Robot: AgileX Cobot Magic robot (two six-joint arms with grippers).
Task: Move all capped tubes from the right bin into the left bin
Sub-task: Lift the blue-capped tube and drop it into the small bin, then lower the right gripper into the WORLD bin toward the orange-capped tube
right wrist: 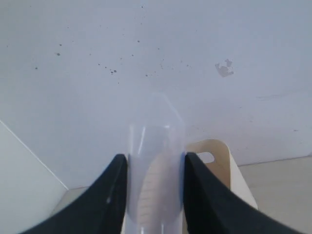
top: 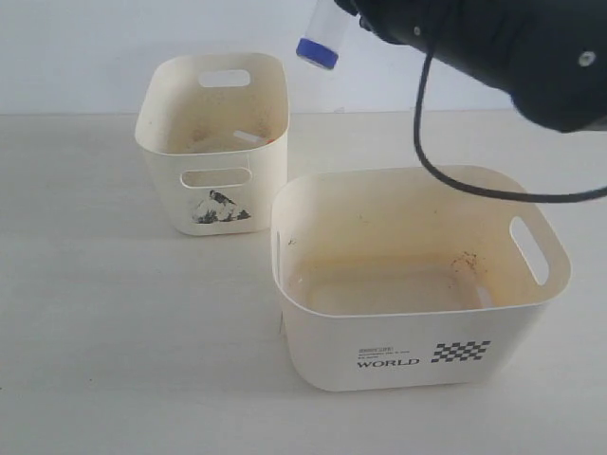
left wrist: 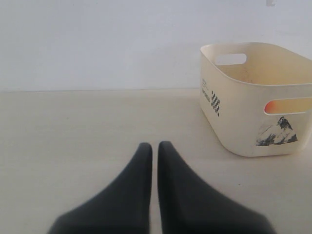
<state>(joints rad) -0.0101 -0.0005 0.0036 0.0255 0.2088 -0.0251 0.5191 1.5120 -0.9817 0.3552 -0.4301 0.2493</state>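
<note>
Status: looks like the last leg.

- Right gripper (right wrist: 155,161) is clamped on 1 capped tube (top: 318,45), jaws part open at tube width with the clear body between them. The blue cap points down.
- The tube hangs in the air, high up, by the back right corner of the left bin (top: 161,142) as the exterior view shows it. Can't tell from here if it is actually over the opening.
- Right bin (top: 417,374) shows only a stained floor, no tubes that I can see. So pickup looks done.
- Left bin already holds at least 1 clear tube (top: 248,137), with a bit of orange beside it. Can't get an exact count.
- Left to do, as I read it: carry over the left bin's opening and let go.
- Left gripper (left wrist: 155,145) is closed, holds nothing, and sits well up over bare tabletop (top: 95,332), well away from the bins.

Surroundings: pale cream tabletop, matte. Plain white wall (top: 76,47) behind, a few specks in the right wrist view. A black cable (top: 446,180) droops from the right arm over the right bin.
</note>
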